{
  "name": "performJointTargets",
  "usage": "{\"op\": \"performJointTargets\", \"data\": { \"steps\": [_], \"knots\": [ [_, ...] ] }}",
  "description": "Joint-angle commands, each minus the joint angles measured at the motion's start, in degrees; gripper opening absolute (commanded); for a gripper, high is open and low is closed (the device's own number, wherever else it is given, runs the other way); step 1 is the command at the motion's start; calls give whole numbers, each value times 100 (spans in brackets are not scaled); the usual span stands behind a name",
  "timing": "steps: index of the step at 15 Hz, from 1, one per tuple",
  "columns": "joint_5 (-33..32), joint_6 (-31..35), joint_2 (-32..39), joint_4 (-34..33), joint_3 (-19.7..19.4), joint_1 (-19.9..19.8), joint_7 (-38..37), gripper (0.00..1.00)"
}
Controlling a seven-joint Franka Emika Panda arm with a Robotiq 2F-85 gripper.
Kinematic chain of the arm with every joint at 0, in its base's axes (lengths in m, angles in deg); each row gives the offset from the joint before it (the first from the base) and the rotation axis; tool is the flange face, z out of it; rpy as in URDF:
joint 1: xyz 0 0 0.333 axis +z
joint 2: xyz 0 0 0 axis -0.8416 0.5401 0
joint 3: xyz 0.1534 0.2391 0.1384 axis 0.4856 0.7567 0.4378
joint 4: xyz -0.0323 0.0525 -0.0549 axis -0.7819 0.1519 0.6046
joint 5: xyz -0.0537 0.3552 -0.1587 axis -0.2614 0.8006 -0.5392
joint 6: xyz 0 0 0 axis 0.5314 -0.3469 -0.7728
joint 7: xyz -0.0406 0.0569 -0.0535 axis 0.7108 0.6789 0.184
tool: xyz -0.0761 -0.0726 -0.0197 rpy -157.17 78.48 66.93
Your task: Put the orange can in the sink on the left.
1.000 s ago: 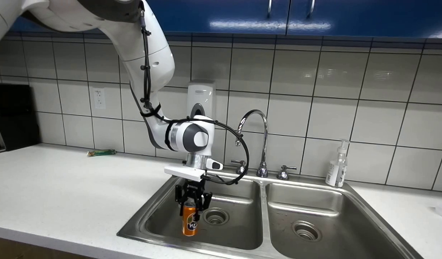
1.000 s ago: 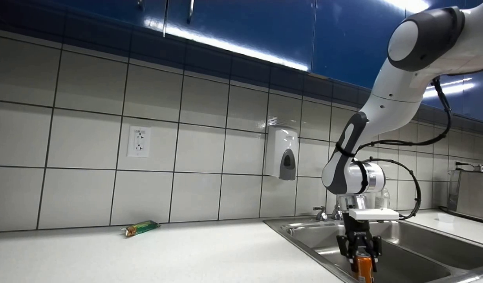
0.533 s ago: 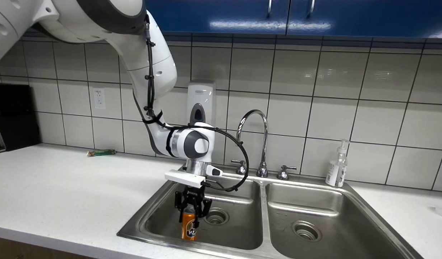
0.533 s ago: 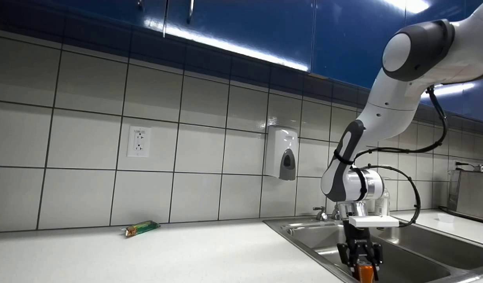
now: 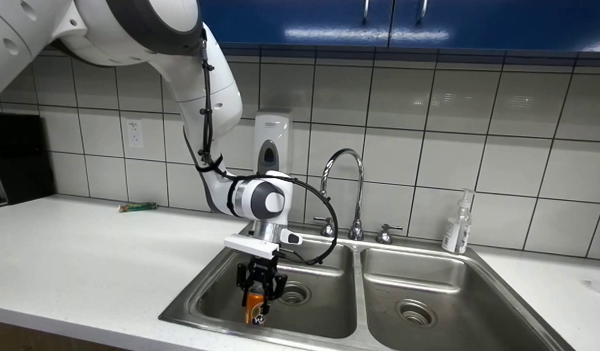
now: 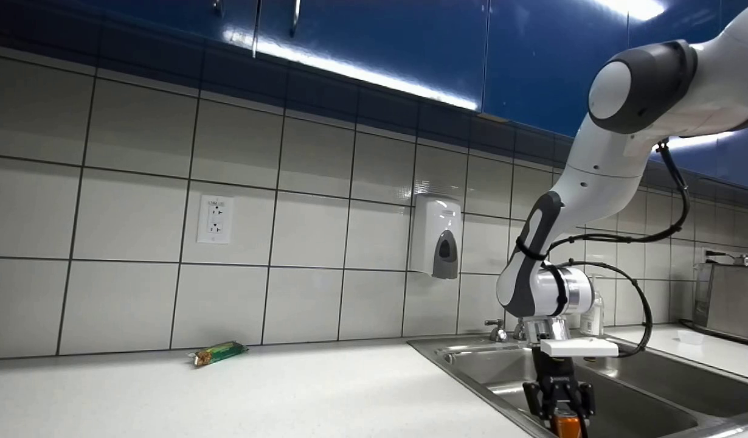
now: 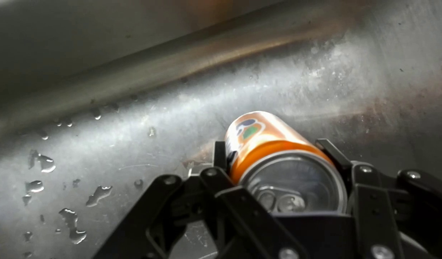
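Lower than a second ago, the white-and-grey jointed robot arm (image 5: 192, 85) has brought the orange cylindrical metal can (image 5: 254, 312) further down into the stainless-steel double sink (image 5: 358, 282); both exterior views show this shift. The can is held roughly upright in the left basin (image 5: 324, 312) as an exterior view frames it, in front of and to the left of the round metal drain (image 5: 294, 293). Its base is out of sight, so I cannot tell whether it touches the bottom. Pointing downward, the black gripper (image 5: 255, 303) has its jaws clenched on the can, one on each side near its top. The wrist view shows the silver-grey lid (image 7: 296, 180) with its pull tab (image 7: 290, 202), and clear water drops (image 7: 47, 164) on the grey metal to its left.

On the white surface (image 5: 85, 253), a shiny green packet (image 5: 137, 207) lies near the white tiled wall (image 5: 392, 151), well apart from the can. A curved chrome tap (image 5: 360, 195) rises from the sink's back rim, and a clear pump bottle (image 5: 457, 229) stands near the far right corner.
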Motion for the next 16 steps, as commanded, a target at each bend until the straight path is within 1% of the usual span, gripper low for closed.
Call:
{"op": "performJointTargets", "data": {
  "steps": [1,7,8,9,10,12,16],
  "knots": [
    [111,-260,47,-174,127,-164,-45,38],
    [140,-262,28,-124,119,-168,-58,38],
    [137,-277,25,-119,118,-164,-62,49],
    [130,-274,21,-110,110,-155,-77,87],
    [116,-287,16,-101,105,-149,-77,89],
    [114,-314,18,-91,101,-145,-85,99],
    [113,-315,-8,-53,95,-140,-94,100]
  ]
}}
